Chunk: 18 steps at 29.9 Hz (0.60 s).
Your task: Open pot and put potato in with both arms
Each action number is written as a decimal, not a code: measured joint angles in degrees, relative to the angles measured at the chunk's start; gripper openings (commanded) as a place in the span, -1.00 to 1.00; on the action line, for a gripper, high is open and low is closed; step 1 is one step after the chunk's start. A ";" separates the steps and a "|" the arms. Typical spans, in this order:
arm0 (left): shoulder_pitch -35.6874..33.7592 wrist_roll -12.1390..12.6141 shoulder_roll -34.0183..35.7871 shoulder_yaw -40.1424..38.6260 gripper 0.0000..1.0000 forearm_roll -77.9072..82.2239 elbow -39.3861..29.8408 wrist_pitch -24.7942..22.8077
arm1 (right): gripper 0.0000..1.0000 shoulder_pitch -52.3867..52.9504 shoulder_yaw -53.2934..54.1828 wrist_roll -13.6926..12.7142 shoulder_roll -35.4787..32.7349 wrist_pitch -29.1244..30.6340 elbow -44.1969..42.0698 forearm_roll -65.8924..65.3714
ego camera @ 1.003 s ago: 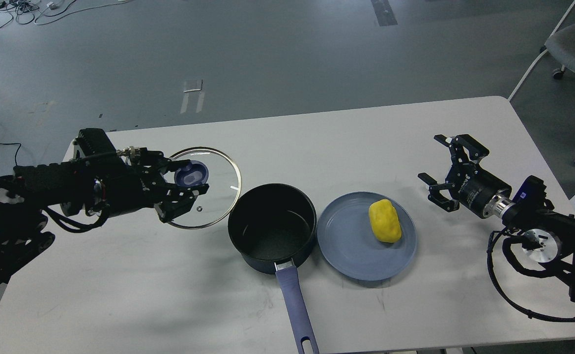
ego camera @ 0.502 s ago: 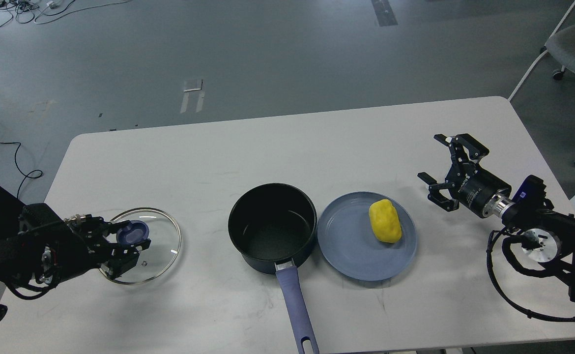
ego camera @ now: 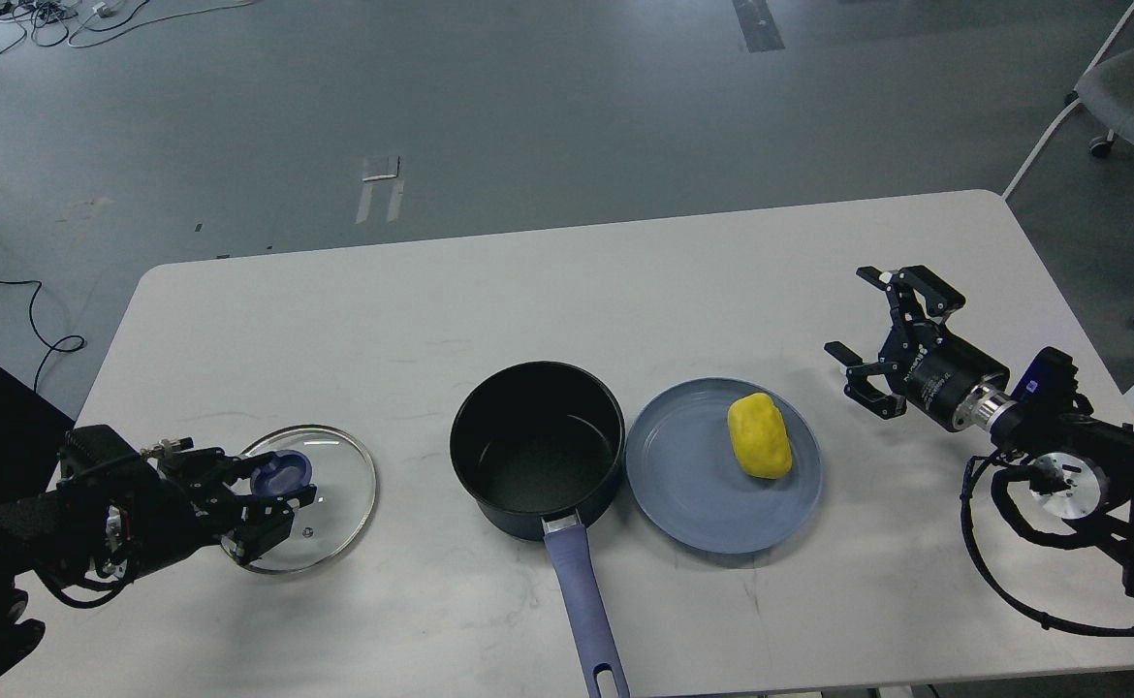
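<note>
The dark-blue pot (ego camera: 536, 448) stands open at the table's middle, its black inside empty and its long handle (ego camera: 582, 591) pointing toward me. The yellow potato (ego camera: 759, 435) lies on a blue-grey plate (ego camera: 693, 494) just right of the pot. My left gripper (ego camera: 262, 494) is low at the table's left front, opening around the blue knob (ego camera: 281, 473) of the glass lid (ego camera: 334, 494), which lies flat on the table. My right gripper (ego camera: 848, 318) is open and empty, right of the plate and apart from the potato.
The white table (ego camera: 567, 281) has its front edge just below the pot handle's end. My right arm's cables (ego camera: 1013, 543) loop at the right front. An office chair (ego camera: 1124, 87) stands off the table at the far right.
My left arm carried the glass lid from beside the pot down and leftward to the table's left front, then shifted slightly right. The right arm, pot and potato have not moved.
</note>
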 measured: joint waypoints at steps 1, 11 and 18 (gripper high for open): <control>0.00 0.00 -0.12 -0.05 0.20 0.00 0.02 0.00 | 1.00 0.00 0.00 0.00 0.00 0.00 0.00 0.00; -0.26 0.01 -0.77 -0.44 0.94 -0.28 0.99 0.00 | 1.00 -0.12 0.00 0.00 0.01 0.00 0.03 0.00; -0.89 -0.01 0.31 -0.71 0.95 -4.03 0.42 0.07 | 1.00 -0.04 0.00 0.00 0.00 0.00 0.18 0.00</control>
